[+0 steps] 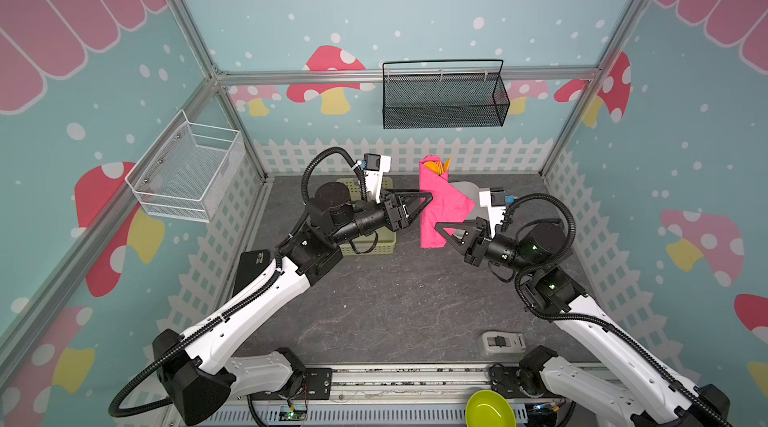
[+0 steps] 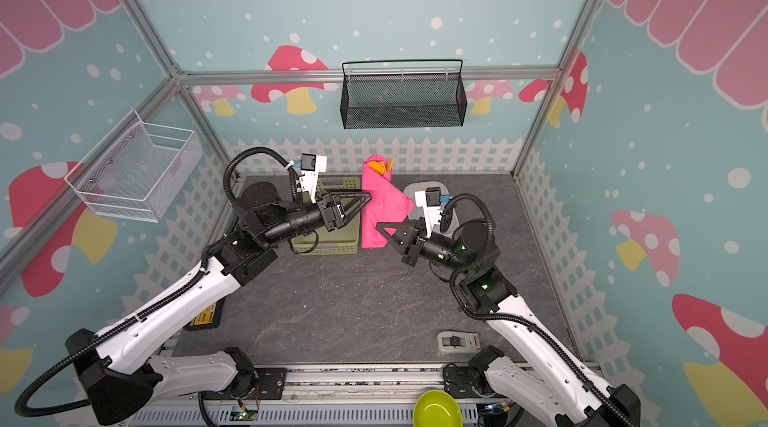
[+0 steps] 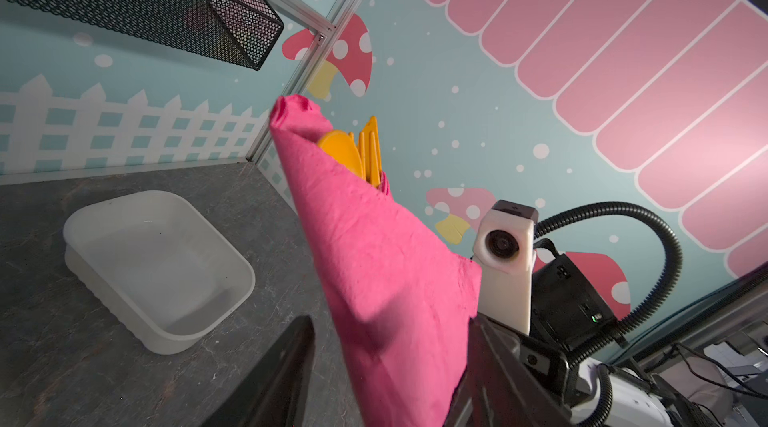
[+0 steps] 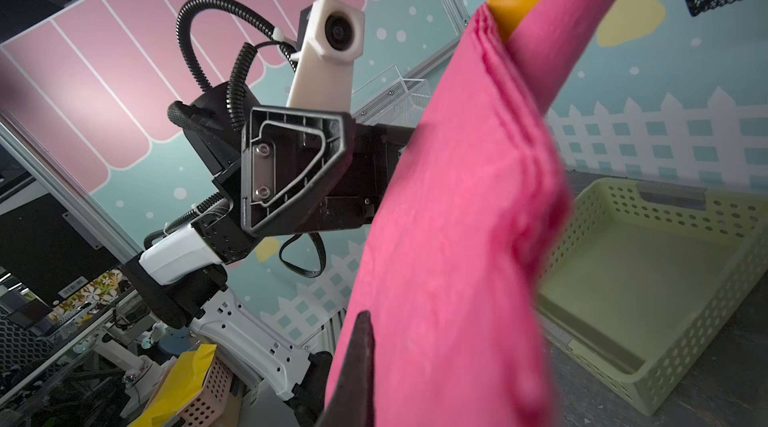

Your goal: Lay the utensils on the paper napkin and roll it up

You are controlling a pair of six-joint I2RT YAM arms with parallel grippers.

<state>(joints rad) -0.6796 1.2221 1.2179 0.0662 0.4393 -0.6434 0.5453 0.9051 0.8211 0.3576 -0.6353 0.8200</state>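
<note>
Lime bowl (image 1: 488,409) at six o'clock in a top view; toward twelve, right gripper (image 1: 438,225) clamps the paper napkin (image 1: 442,201) rolled round the utensils (image 1: 437,166). Left wrist: left gripper (image 3: 390,331) gapes, straddling the roll. Right wrist: orange ends protrude.

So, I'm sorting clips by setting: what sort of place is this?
Most likely a robot lab test cell dressed as a toy set: aluminium frame, mushroom wall print, arms mounted on a base rail.

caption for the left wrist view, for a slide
Rolled pink paper napkin with orange utensils poking from one end, white tray beyond
</note>
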